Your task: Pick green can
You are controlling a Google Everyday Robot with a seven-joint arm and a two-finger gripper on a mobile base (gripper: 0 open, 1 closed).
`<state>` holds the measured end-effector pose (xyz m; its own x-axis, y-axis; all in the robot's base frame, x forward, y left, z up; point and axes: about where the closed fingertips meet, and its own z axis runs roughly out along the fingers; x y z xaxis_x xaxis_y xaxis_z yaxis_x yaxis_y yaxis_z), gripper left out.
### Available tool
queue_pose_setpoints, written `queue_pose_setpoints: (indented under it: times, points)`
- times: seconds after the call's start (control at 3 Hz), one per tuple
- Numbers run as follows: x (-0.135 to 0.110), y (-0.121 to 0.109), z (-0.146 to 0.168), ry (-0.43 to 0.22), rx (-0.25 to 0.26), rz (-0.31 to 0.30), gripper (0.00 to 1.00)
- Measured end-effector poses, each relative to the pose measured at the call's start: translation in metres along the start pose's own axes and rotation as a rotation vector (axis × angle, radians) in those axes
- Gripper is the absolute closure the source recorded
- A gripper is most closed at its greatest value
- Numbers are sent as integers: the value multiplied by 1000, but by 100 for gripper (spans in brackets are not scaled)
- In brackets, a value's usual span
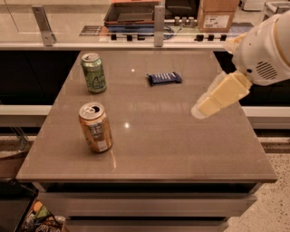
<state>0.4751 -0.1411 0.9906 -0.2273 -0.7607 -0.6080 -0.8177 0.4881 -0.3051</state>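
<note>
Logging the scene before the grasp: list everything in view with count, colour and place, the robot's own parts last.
green can: one, light green with a silver top, upright at the table's far left.
orange-tan can: one, orange-tan with a white label, upright at the near left.
snack packet: one, dark blue, lying flat at the far centre.
table: one, grey-brown top.
cardboard box: one, brown, on the counter behind, right.
tray: one, dark, on the counter behind, centre.
arm: one, white, at the right edge.
end effector: one, pale yellow, over the table's right side, touching nothing.
</note>
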Motion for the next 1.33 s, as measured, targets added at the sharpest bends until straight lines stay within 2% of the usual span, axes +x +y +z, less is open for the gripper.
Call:
queue_pose_setpoints:
  times: [0.33, 0.67, 1.0, 1.33]
  points:
    - [-38, -9, 27, -182, 10, 42, 0]
    - [-75, -23, 47, -299, 24, 57, 0]
    - [-75, -23, 47, -299, 24, 57, 0]
    - [-77, -30, 58, -333, 31, 82, 0]
